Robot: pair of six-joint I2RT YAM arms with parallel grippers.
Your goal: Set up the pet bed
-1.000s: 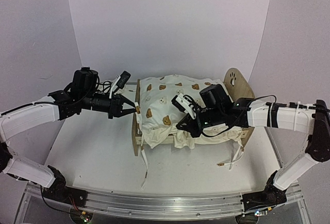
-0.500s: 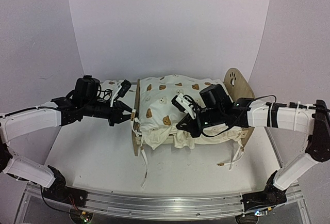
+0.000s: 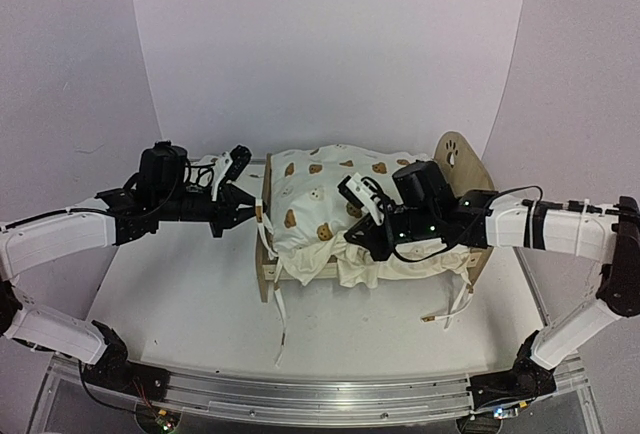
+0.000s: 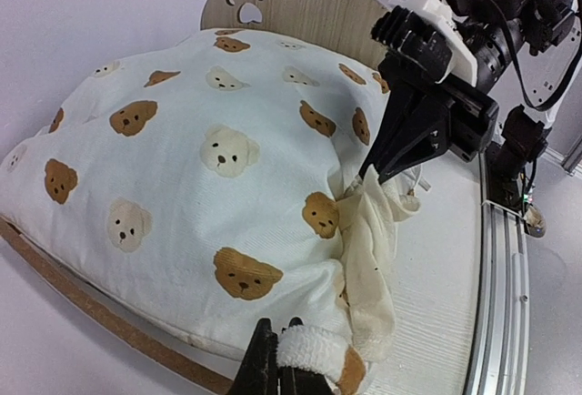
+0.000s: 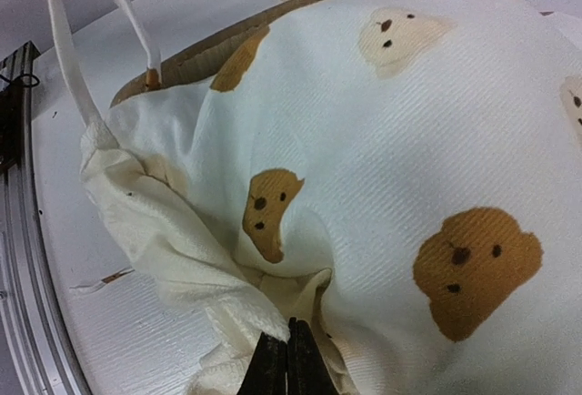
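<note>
Status: pet bed (image 3: 457, 159) sits on the table (image 3: 180, 294), right of centre and nearer the far edge than the near one. Its long axis runs left-right, parallel to the table's near edge. The headboard (image 4: 291, 8) with the paw cutout is at the right end and stands upright; the lower end board (image 3: 266, 264) faces the table's left edge.

The bear-print cushion (image 3: 320, 209) is piled on the frame, humped, and not lying flat. Its ruffle spills over the near long side. 2 sets of ties (image 3: 280, 324) hang loose over the near side, 1 at each end.

Left gripper (image 4: 277, 363) is at the left end board. It points along the bed's long axis toward the headboard, so the whole bed lies straight ahead of it. Jaws are closed, pinching a tie at the cushion's near left corner.

Right gripper (image 5: 286, 359) comes in from the right, over the near long side about mid-length. Jaws are closed on a bunched fold of ruffle. In the left wrist view that fold is drawn up to its tips.

Key relation: the 2 grips are spaced along the long axis, left arm at the end and right arm at the near side. My read is that spreading the cushion means pulling apart along that axis, then down toward the base. The left arm is nearer the end board and the right arm is nearer the headboard.

Risk: the frame looks light, so an uneven pull could skid it toward the near edge.
</note>
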